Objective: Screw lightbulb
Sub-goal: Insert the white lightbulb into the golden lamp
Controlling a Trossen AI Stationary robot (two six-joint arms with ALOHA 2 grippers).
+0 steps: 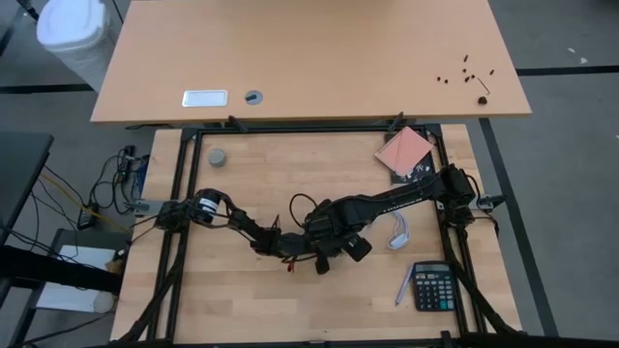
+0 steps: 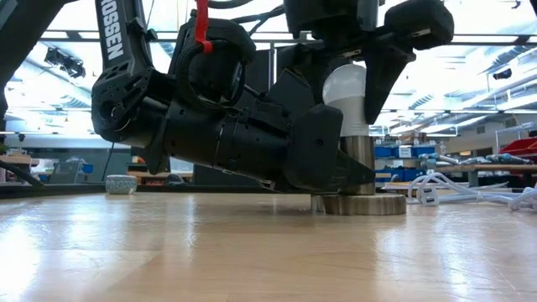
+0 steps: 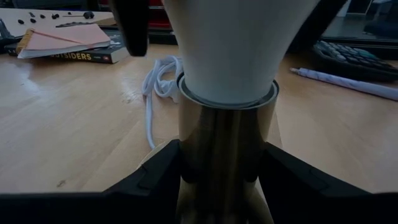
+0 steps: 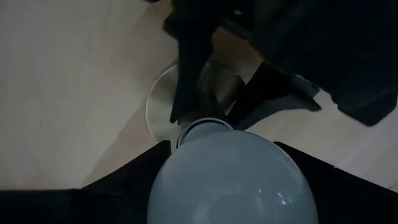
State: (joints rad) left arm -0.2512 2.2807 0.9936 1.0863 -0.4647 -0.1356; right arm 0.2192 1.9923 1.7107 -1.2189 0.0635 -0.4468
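Observation:
The white lightbulb [image 2: 345, 91] stands upright with its narrow end in the top rim [image 3: 227, 99] of a brass-coloured socket [image 2: 359, 164]. The socket's round base disc [image 2: 361, 204] rests on the wooden table near its middle. My left gripper [image 3: 221, 183] reaches in level from the table's left and is shut on the socket's stem. My right gripper [image 4: 229, 180] hangs straight down over the bulb and is shut on it. In the high view both grippers [image 1: 324, 242] meet and hide bulb and socket. My left gripper pinches the socket's upright stem [image 3: 221, 155] between its two fingers [image 3: 155, 180], just below the rim. The fingers come level from the table's left and lie across the stem. The socket stands upright on its disc. My right gripper grips the bulb's rounded head [image 4: 230, 186] between its two fingers [image 4: 134, 177], one on each side. It comes from above, pointing down. The bulb stands upright with its narrow end in the socket.
A coiled white cord [image 1: 398, 232] lies right of the socket. A calculator [image 1: 432, 287] and a pen [image 1: 402, 287] lie near the front right, a book with pink paper [image 1: 406, 153] at the back right, a small grey cap [image 1: 218, 157] at the back left.

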